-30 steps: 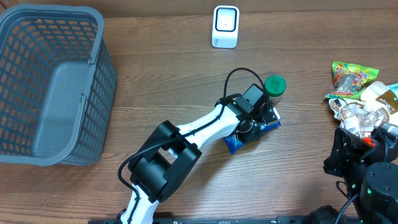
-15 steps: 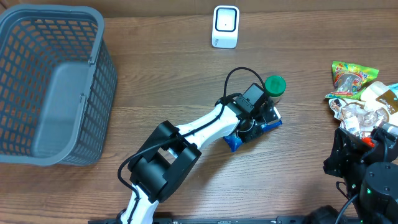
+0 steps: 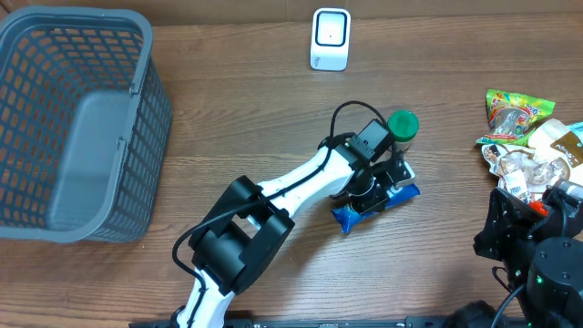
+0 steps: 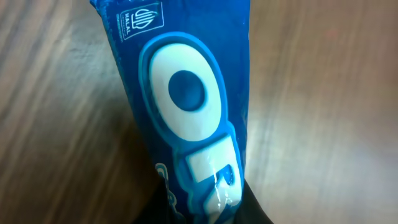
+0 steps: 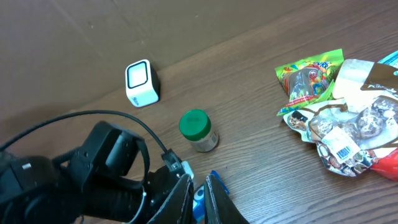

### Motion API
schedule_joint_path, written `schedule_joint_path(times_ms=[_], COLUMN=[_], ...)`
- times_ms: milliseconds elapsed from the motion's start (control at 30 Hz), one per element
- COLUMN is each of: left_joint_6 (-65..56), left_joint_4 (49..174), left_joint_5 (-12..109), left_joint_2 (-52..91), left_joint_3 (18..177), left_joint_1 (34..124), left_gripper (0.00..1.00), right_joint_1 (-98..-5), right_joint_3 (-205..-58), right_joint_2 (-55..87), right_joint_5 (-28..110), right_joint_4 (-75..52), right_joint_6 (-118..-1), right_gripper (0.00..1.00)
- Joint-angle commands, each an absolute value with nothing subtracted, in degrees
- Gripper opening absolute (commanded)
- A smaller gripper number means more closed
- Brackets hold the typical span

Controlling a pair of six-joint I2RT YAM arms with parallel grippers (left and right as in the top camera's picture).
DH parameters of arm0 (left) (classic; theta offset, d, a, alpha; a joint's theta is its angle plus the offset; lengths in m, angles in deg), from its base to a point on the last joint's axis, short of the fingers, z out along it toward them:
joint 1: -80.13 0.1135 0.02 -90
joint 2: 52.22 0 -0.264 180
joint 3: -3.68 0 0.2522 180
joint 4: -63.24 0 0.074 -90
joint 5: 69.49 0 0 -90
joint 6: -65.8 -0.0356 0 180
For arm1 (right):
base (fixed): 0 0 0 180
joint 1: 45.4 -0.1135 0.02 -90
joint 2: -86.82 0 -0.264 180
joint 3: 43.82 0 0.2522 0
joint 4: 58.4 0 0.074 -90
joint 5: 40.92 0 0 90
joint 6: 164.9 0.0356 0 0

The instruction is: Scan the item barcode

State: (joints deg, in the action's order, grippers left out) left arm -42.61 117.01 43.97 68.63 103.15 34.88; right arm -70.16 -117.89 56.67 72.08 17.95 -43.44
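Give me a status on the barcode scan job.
Done: the left gripper is shut on the blue packet. In hand: that packet, held mid-table beside the green-lidded jar. Left: carrying it to the white scanner at the table's far edge and presenting its barcode, not yet done.

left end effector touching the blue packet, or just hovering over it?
Touching. In the left wrist view the blue packet runs down into the left end effector and is pinched between its dark fingers at the bottom edge, with no gap.
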Motion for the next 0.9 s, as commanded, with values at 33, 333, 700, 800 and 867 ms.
schedule_joint_path(times_ms=[33, 333, 700, 800, 867], left_joint_6=[-45.81, -51.68, -69.94, -72.91, -73.61], left_joint_4=[122.34, 129.69, 141.84, 146.17, 147.78], left_joint_5=[55.88, 81.34, 111.16, 111.16, 111.18], left_joint_2=[68.94, 68.94, 68.94, 68.94, 68.94], left_joint_3=[111.59, 118.69, 118.69, 118.69, 118.69], left_joint_1=[38.31, 52.91, 65.94, 66.22, 66.20], left_gripper=[0.04, 0.04, 0.05, 0.05, 0.04], right_joint_1=[-70.09, -70.09, -70.09, -70.09, -70.09], right_joint_3=[-117.63, -117.63, -117.63, -117.63, -117.63], right_joint_2=[57.02, 57.02, 57.02, 57.02, 57.02], right_joint_5=[73.83, 74.14, 73.24, 72.76, 72.37], right_joint_4=[17.64, 17.64, 17.07, 16.79, 16.63], right_joint_6=[-43.62, -43.62, -43.57, -43.57, -43.57], right_gripper=[0.09, 0.09, 0.11, 0.11, 0.11])
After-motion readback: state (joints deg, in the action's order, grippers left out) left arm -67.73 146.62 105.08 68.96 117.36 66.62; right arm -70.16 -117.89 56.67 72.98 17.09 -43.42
